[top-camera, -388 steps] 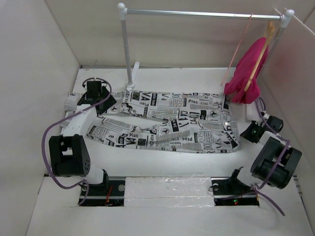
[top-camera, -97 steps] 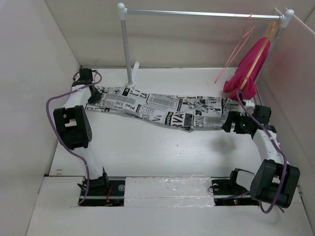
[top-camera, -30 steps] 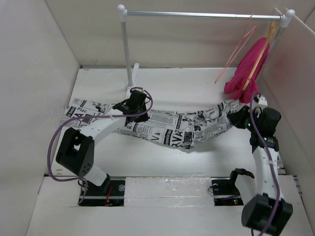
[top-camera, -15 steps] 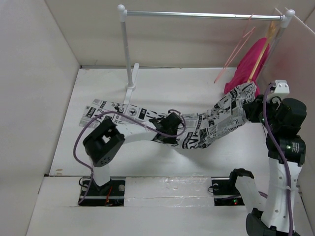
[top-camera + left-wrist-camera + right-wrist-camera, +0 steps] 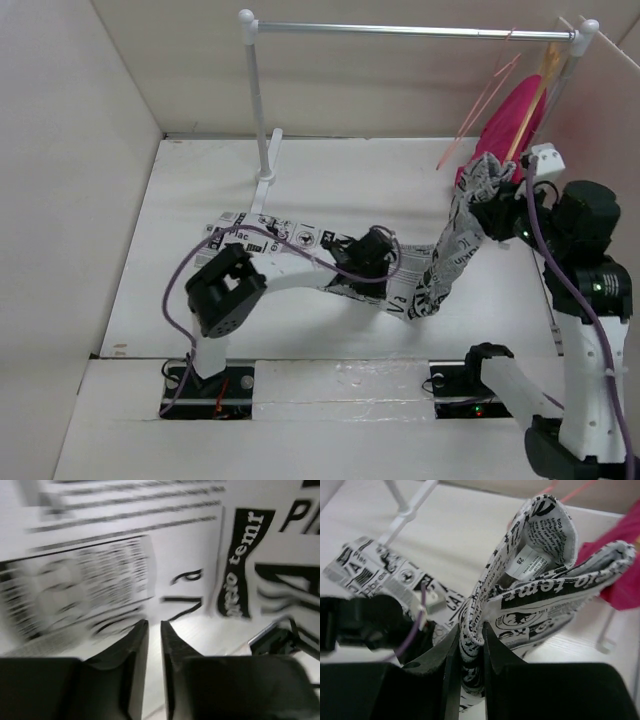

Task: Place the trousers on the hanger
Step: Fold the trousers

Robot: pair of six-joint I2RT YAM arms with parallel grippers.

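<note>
Now that the right gripper (image 5: 497,205) has climbed, one end of the trousers (image 5: 445,268) is off the desk (image 5: 330,180), nearer the hanger (image 5: 470,122); left gripper (image 5: 154,625) nearly closed, pinch unclear; right wrist shows jaws clamped on the waistband

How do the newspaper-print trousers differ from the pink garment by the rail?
The trousers are white with black print; the pink garment is plain. The trousers trail across the table, one end held up by the right tool; the pink garment hangs from the rail. Both are cloth.
</note>
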